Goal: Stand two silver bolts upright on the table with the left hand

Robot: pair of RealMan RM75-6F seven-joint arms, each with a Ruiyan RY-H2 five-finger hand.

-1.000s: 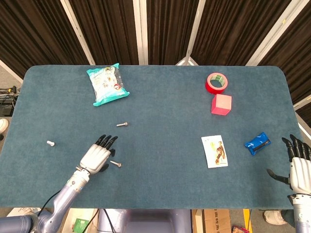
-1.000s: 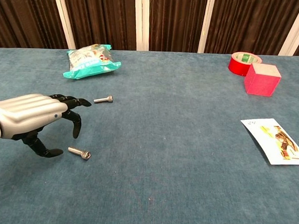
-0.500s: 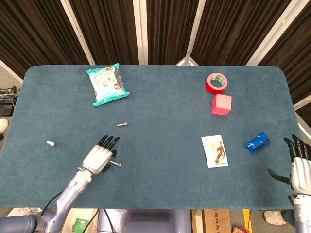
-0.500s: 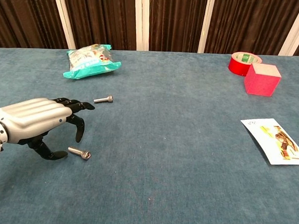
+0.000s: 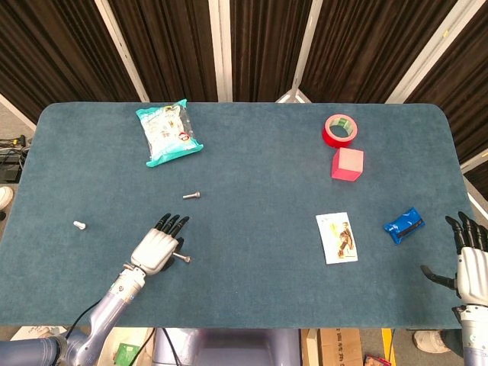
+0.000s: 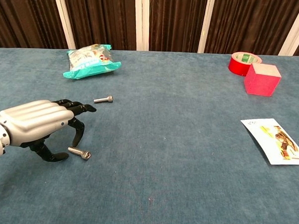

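Note:
Two silver bolts lie flat on the blue table. One bolt lies just under my left hand, whose thumb and curled fingers bracket its shank without clearly holding it. The other lying bolt rests farther back, toward the snack bag. A third small bolt stands near the table's left edge in the head view only. My right hand hovers over the table's right front corner, fingers spread, holding nothing.
A teal snack bag lies at the back left. Red tape roll and a pink cube sit back right. A picture card and a blue packet lie front right.
My left hand has crept forward and right and lowered over the nearer lying bolt, fingers now around it. The bolts and my right hand have not moved.

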